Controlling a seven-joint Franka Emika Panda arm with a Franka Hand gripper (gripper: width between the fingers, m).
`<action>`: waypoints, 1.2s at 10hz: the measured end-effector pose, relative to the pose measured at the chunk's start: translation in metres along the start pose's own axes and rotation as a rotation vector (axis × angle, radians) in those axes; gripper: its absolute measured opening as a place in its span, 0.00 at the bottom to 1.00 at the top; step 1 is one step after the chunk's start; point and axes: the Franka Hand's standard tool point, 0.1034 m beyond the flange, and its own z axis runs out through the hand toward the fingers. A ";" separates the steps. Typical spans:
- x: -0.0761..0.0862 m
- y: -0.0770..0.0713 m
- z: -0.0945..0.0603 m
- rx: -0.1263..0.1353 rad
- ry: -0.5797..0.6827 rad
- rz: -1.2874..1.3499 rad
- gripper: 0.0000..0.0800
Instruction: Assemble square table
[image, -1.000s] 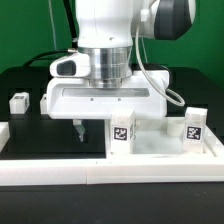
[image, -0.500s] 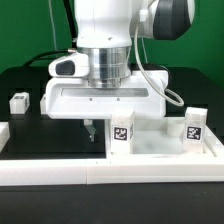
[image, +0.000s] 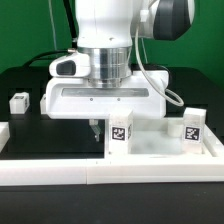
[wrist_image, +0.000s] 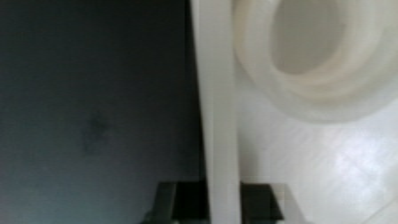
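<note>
The square table's white top (image: 160, 146) lies at the exterior view's right, just behind the front rail. My gripper (image: 98, 129) points straight down at the top's left edge. In the wrist view the raised rim (wrist_image: 217, 100) runs between my two dark fingers (wrist_image: 178, 200), and my gripper (wrist_image: 221, 200) is shut on that rim. A round socket (wrist_image: 329, 60) shows in the top beside the rim. Two tagged white leg blocks (image: 121, 131) (image: 193, 126) stand at the top. A third leg block (image: 18, 101) sits apart at the left.
Long white border rails (image: 100, 178) run along the front, with a short piece (image: 4, 134) at the left. The black table surface (image: 45, 135) lies left of the top. The arm's wide white hand (image: 105, 100) hangs low over the middle.
The fingers have gone from wide open to shut on the top's left rim. The finger that stood out over the black surface moved right to the rim. The arm itself stayed in place.
</note>
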 end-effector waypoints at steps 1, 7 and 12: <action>0.000 0.000 0.000 0.000 0.000 0.000 0.08; 0.002 0.012 -0.003 0.002 0.003 -0.151 0.08; 0.004 0.038 -0.005 -0.035 -0.016 -0.601 0.08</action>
